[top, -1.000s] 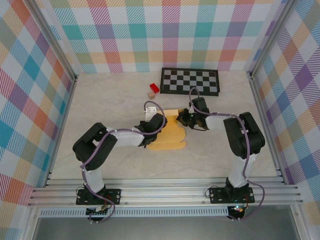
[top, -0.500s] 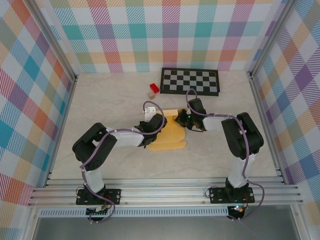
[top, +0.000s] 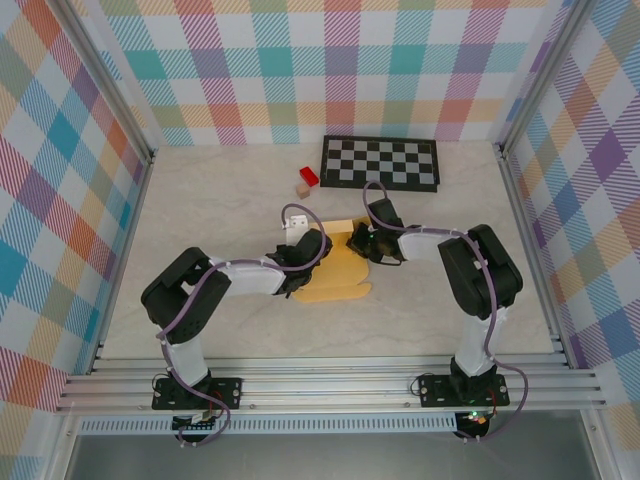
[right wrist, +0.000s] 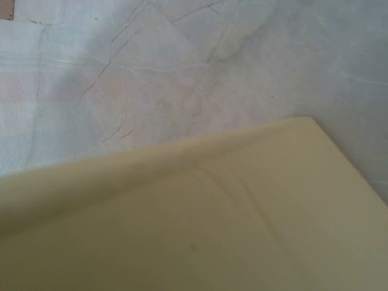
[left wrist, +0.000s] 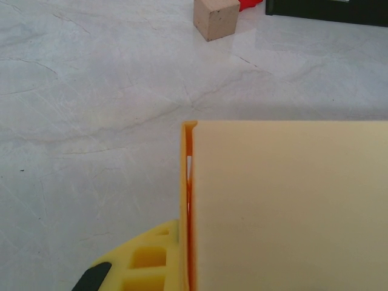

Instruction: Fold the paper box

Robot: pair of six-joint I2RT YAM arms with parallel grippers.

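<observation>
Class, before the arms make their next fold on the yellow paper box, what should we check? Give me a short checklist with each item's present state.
1. Left end effector shut on the paper box: ok.
2. Right end effector shut at the box's far edge; actually gripping card: cannot tell.
3. Tan block and red block apart from the box: ok.
4. Checkerboard mat clear of both arms: ok.
5. Folding finished: not ok, its near part lies flat.

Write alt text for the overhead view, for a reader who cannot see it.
Two robot arms meet at a yellow paper box, left hand and right hand at its far end. Behind lie a red block, tan block and checkerboard mat.
</observation>
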